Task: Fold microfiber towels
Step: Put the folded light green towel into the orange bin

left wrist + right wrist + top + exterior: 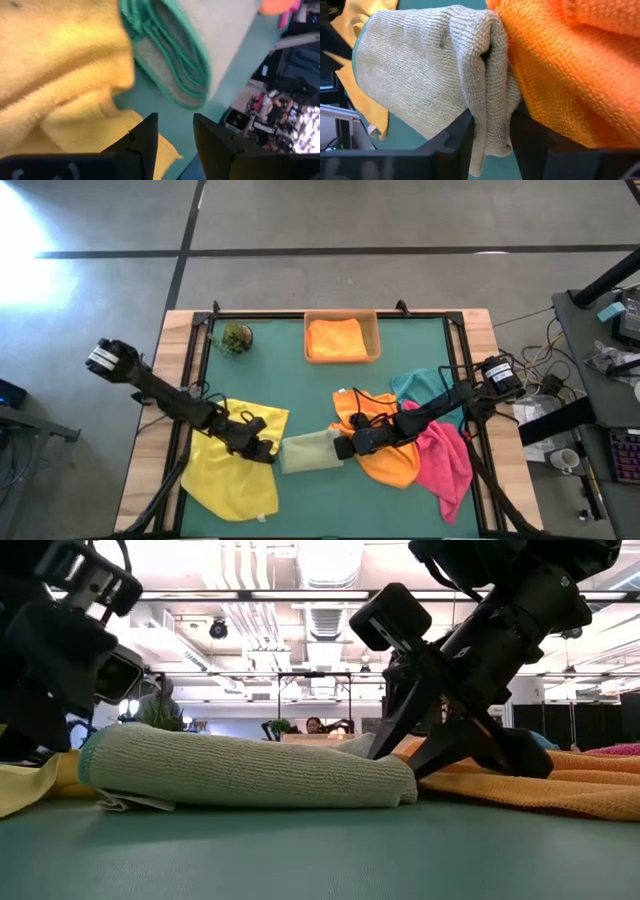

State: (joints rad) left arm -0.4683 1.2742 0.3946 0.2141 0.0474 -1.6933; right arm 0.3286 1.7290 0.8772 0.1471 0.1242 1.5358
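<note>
Two grippers bracket the folded olive green towel (311,451) mid-counter: we see the right gripper (490,142) with jaws pinching its bunched edge, likely to drag or tidy it, while the left gripper (175,142) hovers, jaws partly shut and empty, over the yellow towel (236,463).

Six towels showing: two orange, one folded in the tray (336,339) and one spread on the bench (385,452); one yellow (233,465); one olive green (311,451), folded; one pink (449,463); one teal (424,386). One tan tray (375,338). One small green plant ball (237,337). Two dark arms reaching in, two fingers each.
</note>
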